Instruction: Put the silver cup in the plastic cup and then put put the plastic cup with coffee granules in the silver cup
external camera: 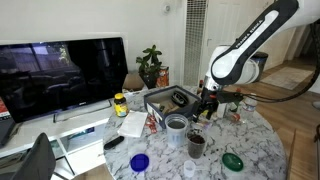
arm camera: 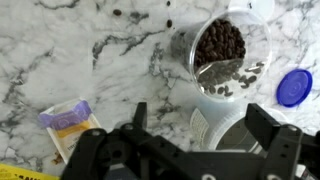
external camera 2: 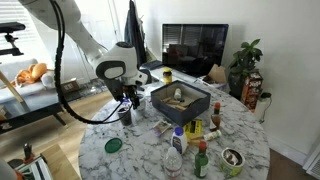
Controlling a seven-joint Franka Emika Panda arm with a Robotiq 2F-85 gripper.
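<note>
While upright, coffee-granule cup (arm camera: 220, 52) just beyond end effector (arm camera: 200, 130).

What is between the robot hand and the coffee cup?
Nothing blocks the coffee cup. The plastic cup stands close beside it, right under the open gripper, so the fingers could bump it.

Your marble table (external camera: 262, 140) is carrying the plastic cup with coffee granules (external camera: 196, 145), a blue lid (external camera: 139, 161), a green lid (external camera: 232, 160) and loose granules (arm camera: 135, 14).
</note>
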